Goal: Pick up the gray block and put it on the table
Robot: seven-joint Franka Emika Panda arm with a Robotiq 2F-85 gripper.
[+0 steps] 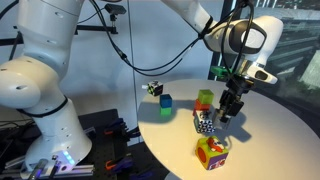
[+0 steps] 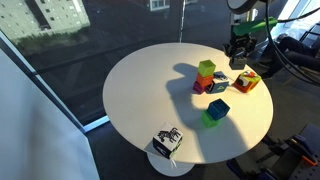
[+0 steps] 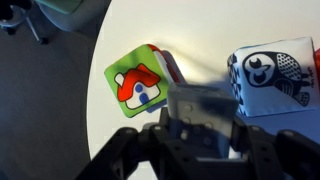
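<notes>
Over the table (image 1: 272, 142), the gripper (image 3: 203, 130) is clamped on the gray block (image 3: 205, 102)

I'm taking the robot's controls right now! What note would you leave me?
Pincer: fingers on both sides of the gray block in the wrist view; the block is gripped.
Gray block: between the house cube and the owl cube, above the table.
Done: block is gripped and lifted.
Left: set the block on bare table, let go.
</notes>
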